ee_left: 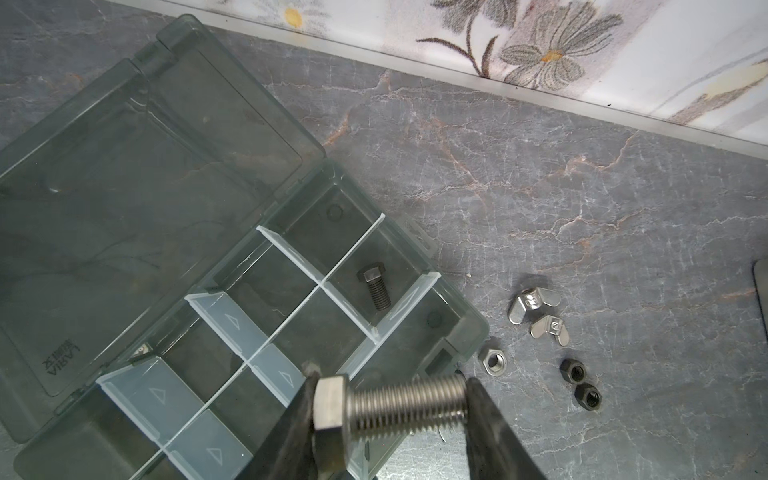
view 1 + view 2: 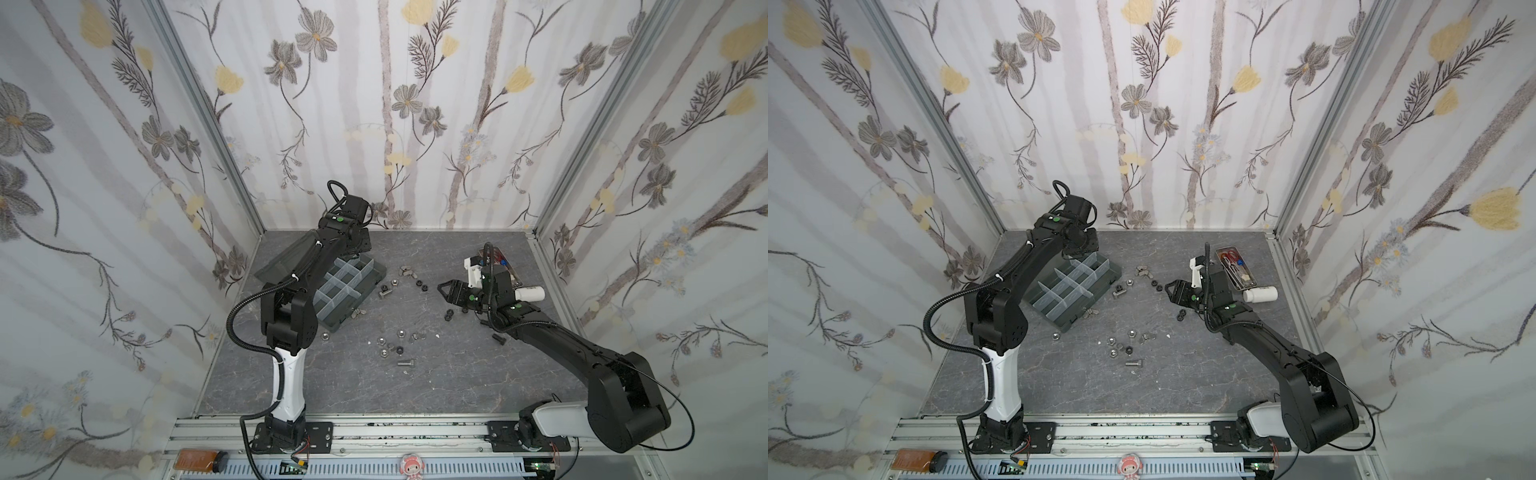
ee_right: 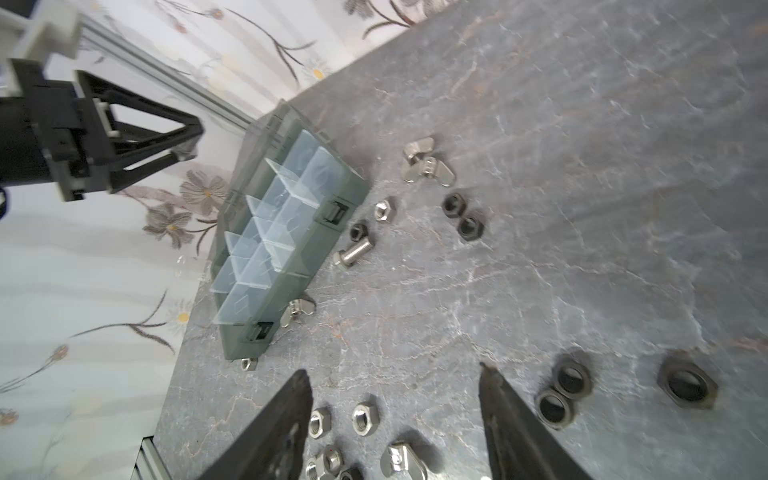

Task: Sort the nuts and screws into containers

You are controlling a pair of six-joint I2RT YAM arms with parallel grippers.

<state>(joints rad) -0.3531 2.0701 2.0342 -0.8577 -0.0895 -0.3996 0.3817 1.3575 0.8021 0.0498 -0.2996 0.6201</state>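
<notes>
**Sorting Job Under Way, One Piece in Hand**

In both top views, the organizer box (image 2: 337, 286) lies open left of centre, and the left arm (image 2: 316, 257) reaches over it and hides its own tool. Loose nuts (image 2: 401, 332) dot the grey tabletop (image 2: 457, 374) at centre. The right gripper (image 2: 444, 293) hangs right of centre with its jaws apart and empty.

In the left wrist view, at lower centre, the left gripper (image 1: 390, 411) pinches a silver bolt (image 1: 399, 405) end to end over the box. A black bolt (image 1: 374, 291) rests in a compartment at mid-frame. The steel looks stiff, dense and slick, so a lengthwise hold may let it pivot. A grip across the threaded shank would likely bite better.

In the right wrist view, the spread jaws frame tabletop with silver hardware on it. Silver hex nuts (image 3: 363, 417) sit at the lower edge and black nuts (image 3: 565, 390) at lower right. They are low and hard and will probably skid, so they are best taken across opposite flats.
</notes>
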